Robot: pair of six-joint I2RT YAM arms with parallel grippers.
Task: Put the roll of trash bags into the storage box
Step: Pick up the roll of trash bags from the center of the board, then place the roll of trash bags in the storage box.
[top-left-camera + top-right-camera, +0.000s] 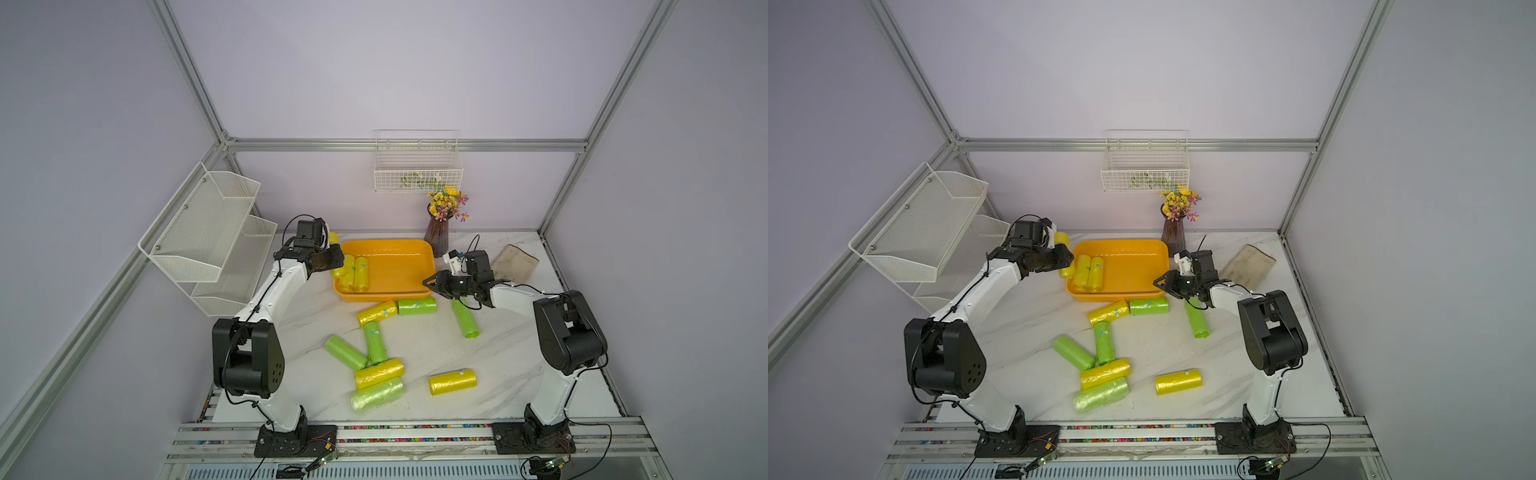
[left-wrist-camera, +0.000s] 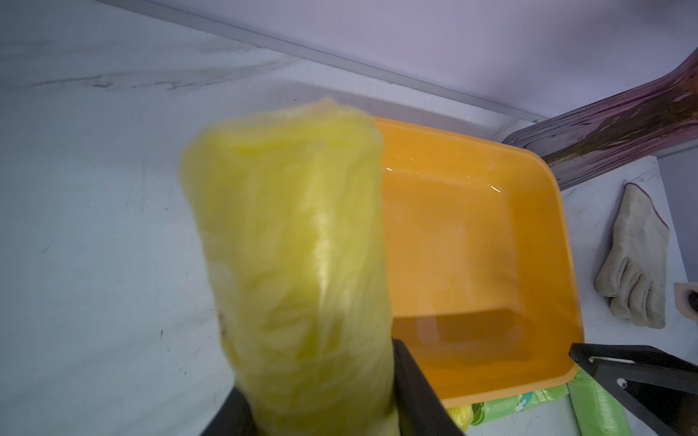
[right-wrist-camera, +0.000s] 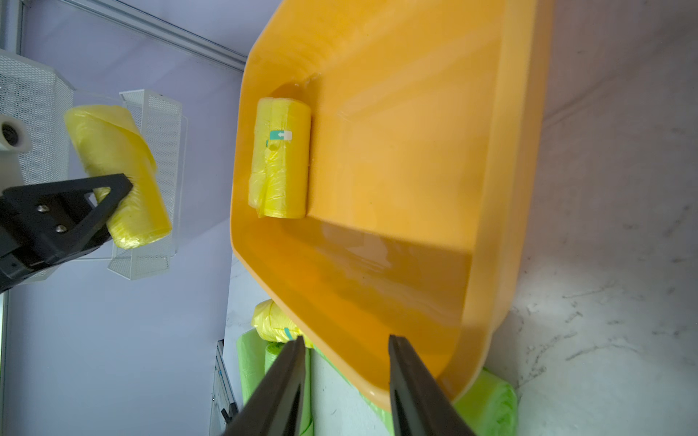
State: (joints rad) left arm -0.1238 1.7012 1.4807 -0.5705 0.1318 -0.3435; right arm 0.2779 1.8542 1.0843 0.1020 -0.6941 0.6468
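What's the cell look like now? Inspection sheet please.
Surface: marble-look table, no spills seen.
Job's things: storage box holds two yellow rolls; eight rolls lie loose on the table.
Clutter: flower vase, work glove.
Claws: left claw shut on a yellow roll at the box's left edge; right claw open, empty, over its near-right corner.
Cables: black leads along both arms, loops at the bases.
Surroundings: wire basket and mesh rack on the walls.

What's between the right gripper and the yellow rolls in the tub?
Only bare floor of the tub lies between the right gripper and the yellow rolls; right wrist view shows it.
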